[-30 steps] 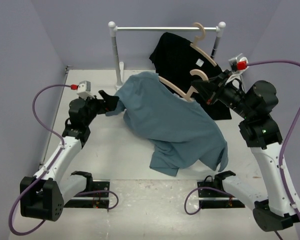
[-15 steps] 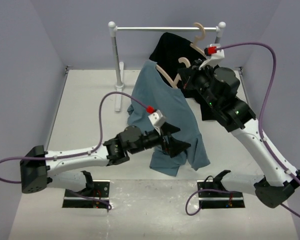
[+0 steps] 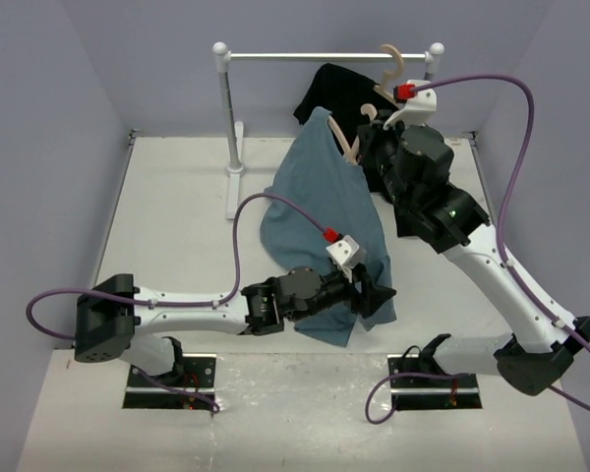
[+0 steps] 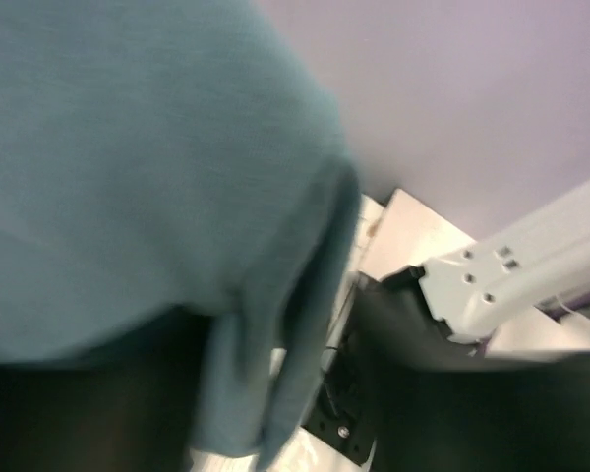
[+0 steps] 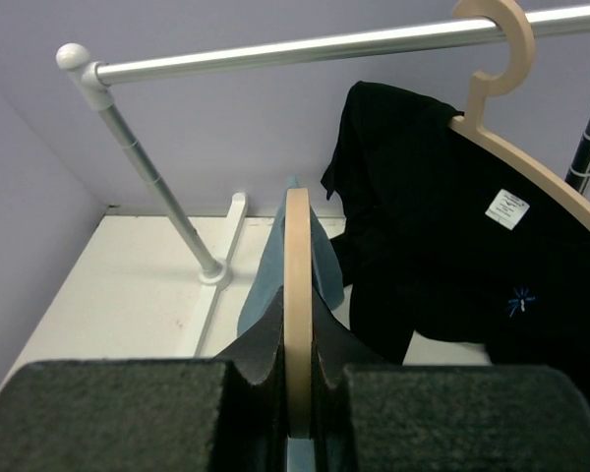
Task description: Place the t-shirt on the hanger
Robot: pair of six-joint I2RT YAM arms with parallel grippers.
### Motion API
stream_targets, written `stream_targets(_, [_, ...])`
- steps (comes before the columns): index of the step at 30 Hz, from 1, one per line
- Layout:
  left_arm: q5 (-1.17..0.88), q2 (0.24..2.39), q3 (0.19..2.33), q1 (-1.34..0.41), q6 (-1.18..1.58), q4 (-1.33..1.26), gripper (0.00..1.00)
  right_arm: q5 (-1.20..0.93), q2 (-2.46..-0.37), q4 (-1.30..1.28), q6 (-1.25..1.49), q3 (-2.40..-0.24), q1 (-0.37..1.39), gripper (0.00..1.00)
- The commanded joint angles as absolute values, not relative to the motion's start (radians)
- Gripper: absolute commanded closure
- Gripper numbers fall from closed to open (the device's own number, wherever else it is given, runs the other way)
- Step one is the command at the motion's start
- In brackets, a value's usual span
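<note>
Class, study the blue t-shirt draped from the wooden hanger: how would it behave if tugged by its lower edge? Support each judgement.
Probably floppy: the t-shirt hangs in loose folds below the hanger. Likely light: the right gripper, pinching only the thin hanger, holds much of it up. A tug would probably not drag it off, as the hanger's arms sit inside its shoulders.

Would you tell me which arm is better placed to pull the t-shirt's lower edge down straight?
Probably the left: the left gripper is at the lower hem of the t-shirt, while the right gripper is busy, clamped on the raised hanger.
</note>
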State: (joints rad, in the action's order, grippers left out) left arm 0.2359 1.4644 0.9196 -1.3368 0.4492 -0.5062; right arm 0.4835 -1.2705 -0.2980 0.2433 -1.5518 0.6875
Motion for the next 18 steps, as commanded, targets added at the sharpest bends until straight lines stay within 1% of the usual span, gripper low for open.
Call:
stream_targets(1, [0.381, 1.476, 0.951, -1.348, 0.435, -0.506, 1.0, 0.532, -1.255, -0.231, 0.222, -1.614, 0.698, 1.0])
stream_targets(7, [0.35, 1.462, 0.896, -1.412, 0.462, -0.495, 1.0, 0.534, -1.287, -0.225, 0.177, -1.67, 0.687, 1.0])
stream_targets(11, [0.355, 1.471, 0.829, -1.496, 0.49, -0.535, 1.0, 0.54, -1.313, -0.222, 0.157, -1.715, 0.684, 1.0])
stream_targets(18, [0.338, 1.465, 0.793, -1.545, 0.486, -0.566, 1.0, 0.562, -1.329, -0.132, 0.121, -1.637, 0.684, 1.0])
